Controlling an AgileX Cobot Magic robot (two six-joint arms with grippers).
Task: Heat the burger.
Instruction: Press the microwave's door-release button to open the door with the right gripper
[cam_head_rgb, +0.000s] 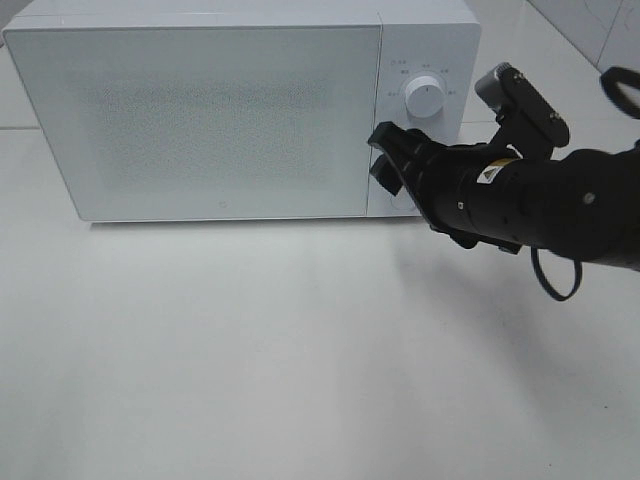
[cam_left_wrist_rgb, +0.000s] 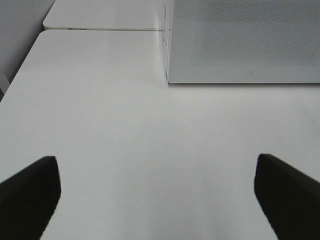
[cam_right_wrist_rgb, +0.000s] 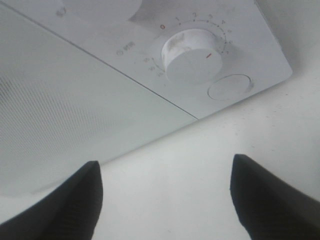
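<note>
The burger is out of view. A white microwave (cam_head_rgb: 220, 110) stands at the back of the table with its door (cam_head_rgb: 200, 120) closed. My right gripper (cam_head_rgb: 384, 157) hovers just in front of the control panel, by the door's right edge, open and holding nothing. In the right wrist view the timer knob (cam_right_wrist_rgb: 192, 55) and an oval button (cam_right_wrist_rgb: 230, 86) lie a short way beyond the gripper (cam_right_wrist_rgb: 165, 200). My left gripper (cam_left_wrist_rgb: 157, 195) is open over bare table, well short of the microwave (cam_left_wrist_rgb: 245, 40). It does not appear in the exterior view.
An upper knob (cam_head_rgb: 424, 97) sits on the control panel above my right gripper. The white tabletop (cam_head_rgb: 250, 340) stretches out in front of the microwave. A second white surface (cam_left_wrist_rgb: 100, 20) adjoins the table behind it.
</note>
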